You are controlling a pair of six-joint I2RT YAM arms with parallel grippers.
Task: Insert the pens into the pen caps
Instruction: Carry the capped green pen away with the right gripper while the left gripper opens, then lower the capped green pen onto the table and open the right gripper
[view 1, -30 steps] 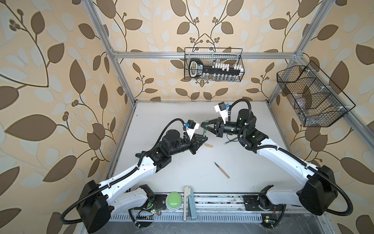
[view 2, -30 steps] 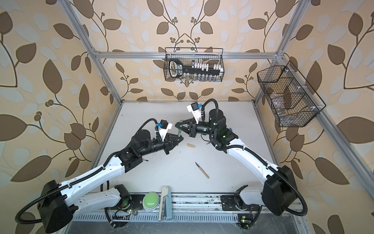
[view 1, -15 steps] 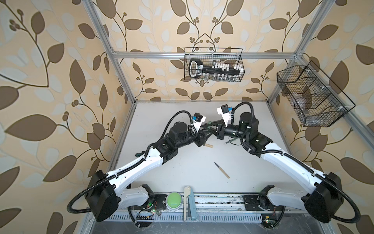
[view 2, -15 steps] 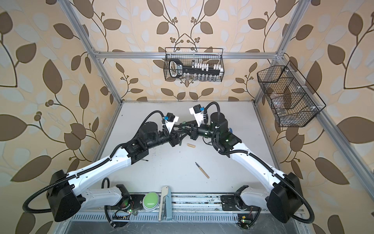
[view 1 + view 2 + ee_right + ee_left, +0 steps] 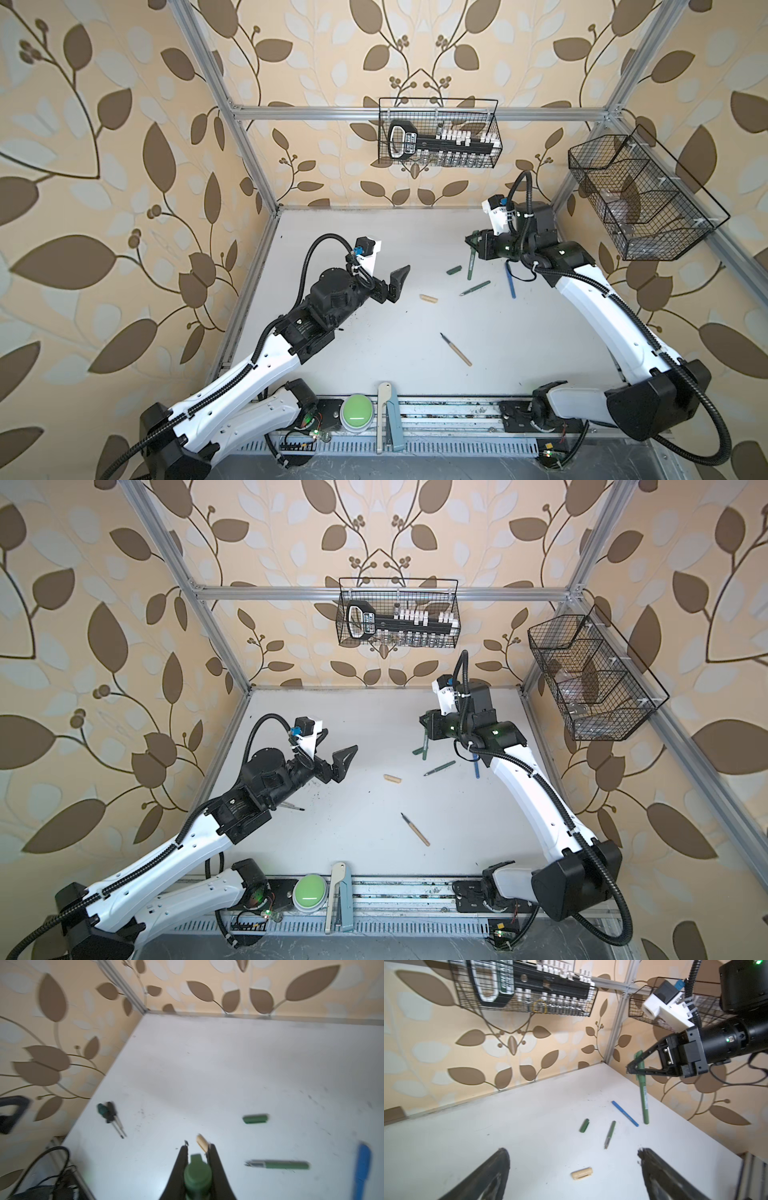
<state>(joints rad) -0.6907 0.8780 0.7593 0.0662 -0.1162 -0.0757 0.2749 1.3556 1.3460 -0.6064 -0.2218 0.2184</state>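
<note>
Surface [image 5: 357, 232] bare across rear and centre-left: free passage. Right of centre, obstacles near one another: tan cap [image 5: 428, 298], green cap [image 5: 454, 270], green pen [image 5: 475, 288], blue pen [image 5: 510, 282]. The right pincer [image 5: 471, 245], clamped on a standing pen [image 5: 470, 266], hangs over that cluster. Tan pen [image 5: 456, 349] lies alone, front-centre.

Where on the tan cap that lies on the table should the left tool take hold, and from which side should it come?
Best the middle of the tan cap, from straight above. It lies flat and alone on the table, so the open left tool can close across its two long sides. Gripping midway should leave both ends free; which end is open I cannot tell.
</note>
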